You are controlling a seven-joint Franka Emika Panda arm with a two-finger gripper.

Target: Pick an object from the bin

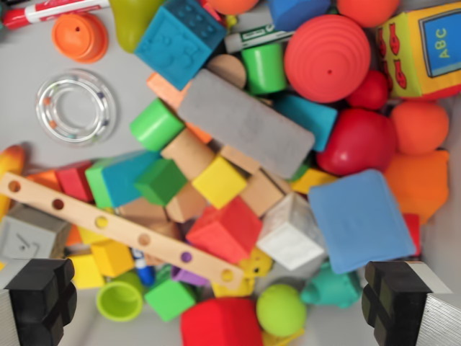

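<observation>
Toys fill the grey bin (29, 108) almost edge to edge, heaped loosely, so most pieces lean on their neighbours rather than lying flat. The end effector (227, 303) hangs above the lower part of the frame with its two black pads (39, 295) spread wide, one in each bottom corner, and nothing between them; it looks poised over the pile rather than committed to any piece.

No target is named by the task, so any toy qualifies. Between the pads, low in the frame, sit a red block (220, 323), a green ball (281, 308) just beside it and a small green cube (169, 297) to the left. Above them a red cube (223, 231) and a white cube (292, 232) rest tilted near the centre, with a yellow cube (218, 182) higher up. A wooden strip with holes (122, 229) runs diagonally across the lower left, lying on top of several blocks, so it would probably shift if anything beneath it were pulled.

A grey slab (245, 130) lies slantwise over the middle of the heap, and a blue square pad (356, 220) lies at the lower right. Upper right holds a big red ribbed dome (328, 58); a clear ring rattle (75, 108) lies alone on bare bin floor at the left, well apart from the pile, which would make it an uncluttered pick, though it is far from the pads
</observation>
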